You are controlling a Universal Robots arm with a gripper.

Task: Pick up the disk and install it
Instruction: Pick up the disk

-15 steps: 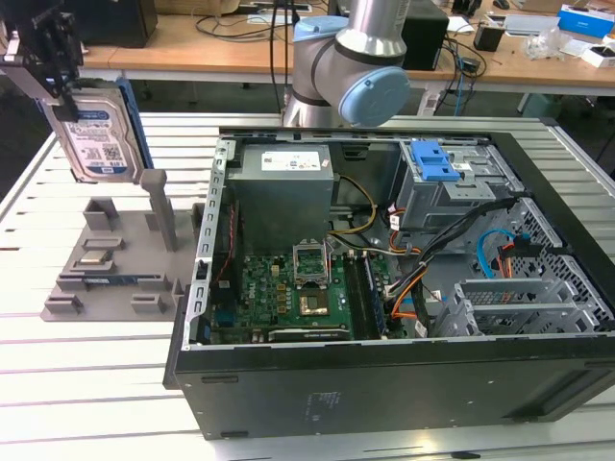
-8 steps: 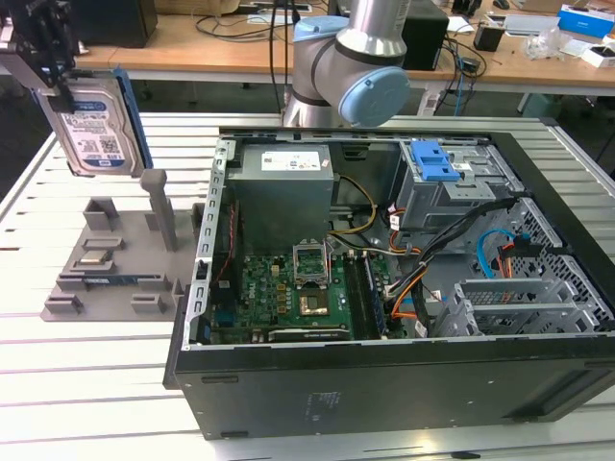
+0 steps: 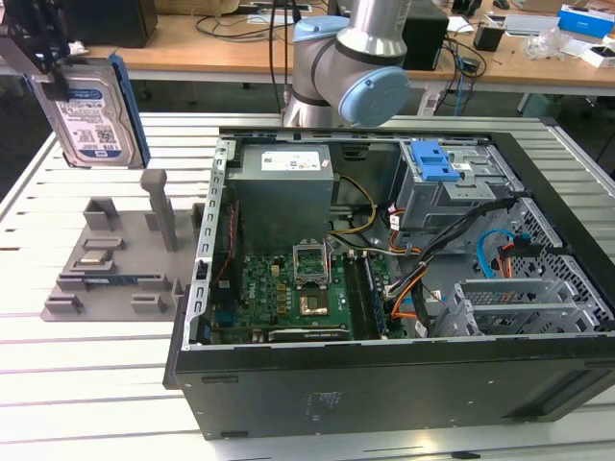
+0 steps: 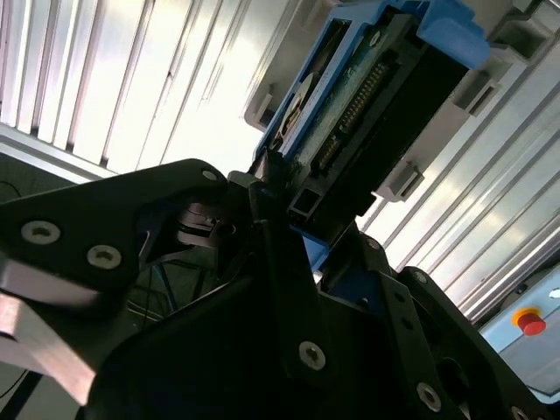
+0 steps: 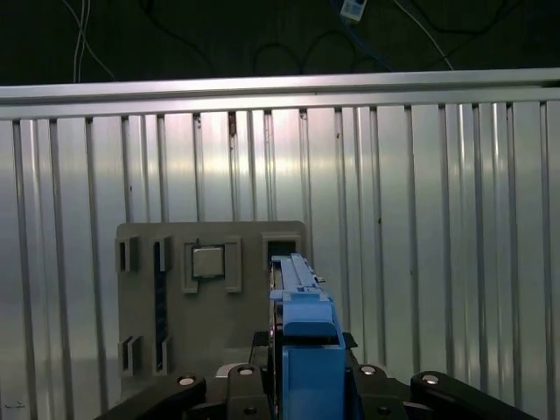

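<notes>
End effector (image 3: 46, 60) clamped shut on the disk (image 3: 91, 110), gripping across its thin side at the upper end. Disk hangs upright in the air, label facing the exterior view. Judged stiff, dense, shock-sensitive, with slick metal faces. Best held on the blue rails, clear of the connector pins (image 4: 363, 101). Below it is a grey holder tray (image 3: 115, 259) on the slatted desk (image 3: 58, 384). Open computer case (image 3: 384, 384) sits well apart, at the exterior view's right.
</notes>
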